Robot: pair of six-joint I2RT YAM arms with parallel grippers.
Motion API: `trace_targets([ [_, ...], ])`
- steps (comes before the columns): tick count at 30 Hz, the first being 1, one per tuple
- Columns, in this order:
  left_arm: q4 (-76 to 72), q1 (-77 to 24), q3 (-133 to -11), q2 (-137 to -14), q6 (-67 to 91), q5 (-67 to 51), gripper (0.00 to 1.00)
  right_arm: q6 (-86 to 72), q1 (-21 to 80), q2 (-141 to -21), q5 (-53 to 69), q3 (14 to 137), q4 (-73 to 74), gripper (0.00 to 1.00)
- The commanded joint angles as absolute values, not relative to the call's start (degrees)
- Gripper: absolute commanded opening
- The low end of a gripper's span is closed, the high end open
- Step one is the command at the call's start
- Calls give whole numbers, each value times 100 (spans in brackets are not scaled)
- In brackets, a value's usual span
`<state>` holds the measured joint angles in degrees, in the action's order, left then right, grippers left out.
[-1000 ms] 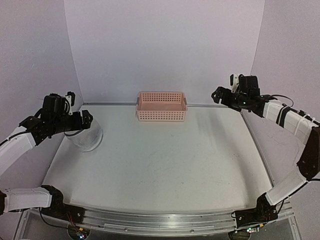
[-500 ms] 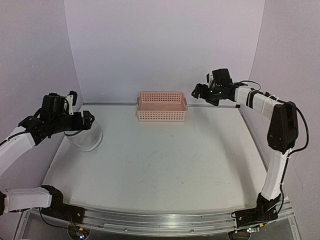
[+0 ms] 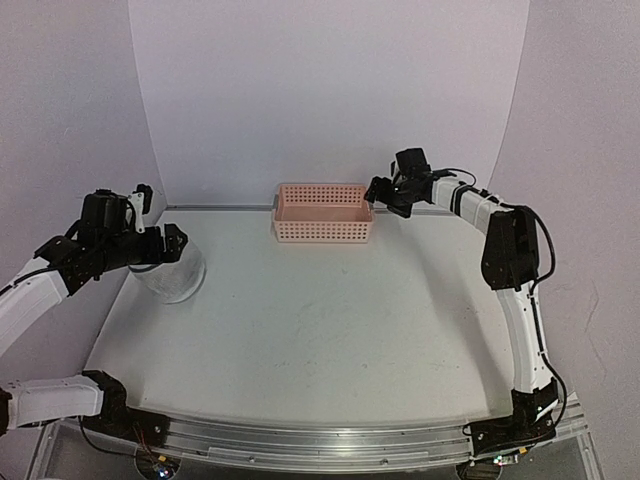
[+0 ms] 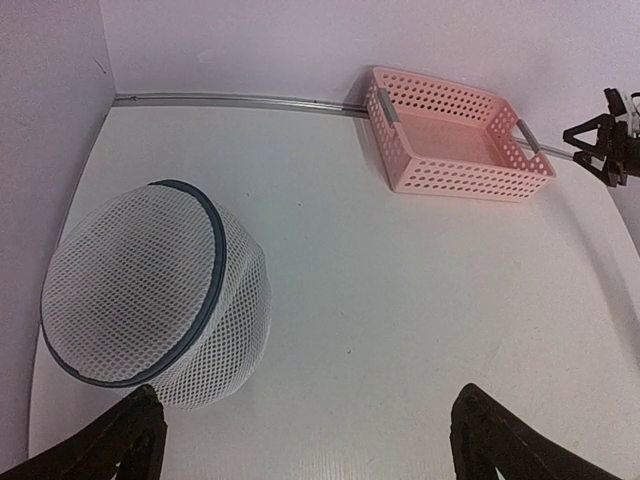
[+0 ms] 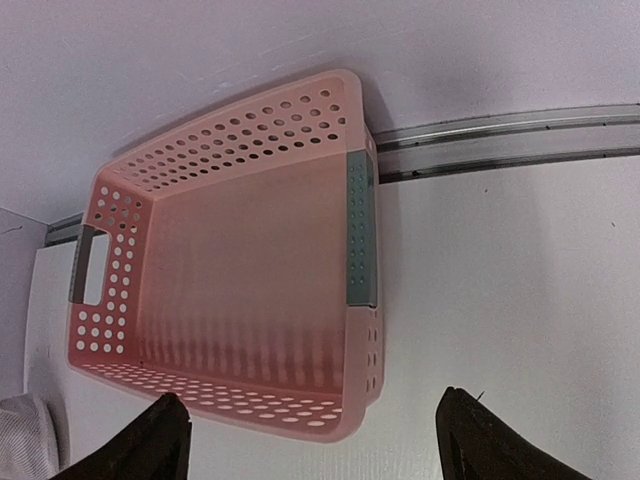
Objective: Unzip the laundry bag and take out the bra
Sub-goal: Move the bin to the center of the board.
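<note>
The laundry bag (image 4: 150, 285), a white mesh cylinder with a dark rim, lies tilted on the table at the far left, its round end facing my left wrist camera. It also shows in the top view (image 3: 172, 272). My left gripper (image 4: 310, 452) is open and empty, hovering just above and to the right of the bag; in the top view it (image 3: 165, 248) sits at the bag's upper edge. My right gripper (image 5: 315, 450) is open and empty above the right end of the pink basket (image 5: 250, 260); in the top view it (image 3: 383, 192) is at the back. The bra is not visible.
The pink perforated basket (image 3: 323, 213) stands at the back middle against the wall and looks empty inside. A metal rail (image 5: 500, 140) runs along the back wall. White walls close in the left and right sides. A corner of the mesh bag (image 5: 22, 438) shows in the right wrist view.
My right arm has swung left from the right wall to the basket's right end. My left arm has barely moved beside the bag.
</note>
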<state>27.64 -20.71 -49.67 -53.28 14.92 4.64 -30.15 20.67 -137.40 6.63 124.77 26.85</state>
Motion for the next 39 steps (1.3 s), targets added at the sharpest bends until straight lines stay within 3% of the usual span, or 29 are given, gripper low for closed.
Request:
trace_targets([
  [1,2646,-2092,-4969,-5187,1481,536,100,-3251,2094,-14165,669,13245,2673,84],
  [9,2646,-2092,-4967,-5143,1477,567,100,-3481,2099,-14718,623,13719,2536,78],
  [19,2649,-2092,-4984,-5138,1468,606,99,-3674,2093,-14919,725,13751,2332,61],
  [28,2646,-2097,-4998,-5126,1454,615,100,-3725,2100,-14968,805,13730,2285,39],
  [39,2653,-2092,-4988,-5089,1450,633,100,-3716,2096,-14973,813,13656,2268,24],
])
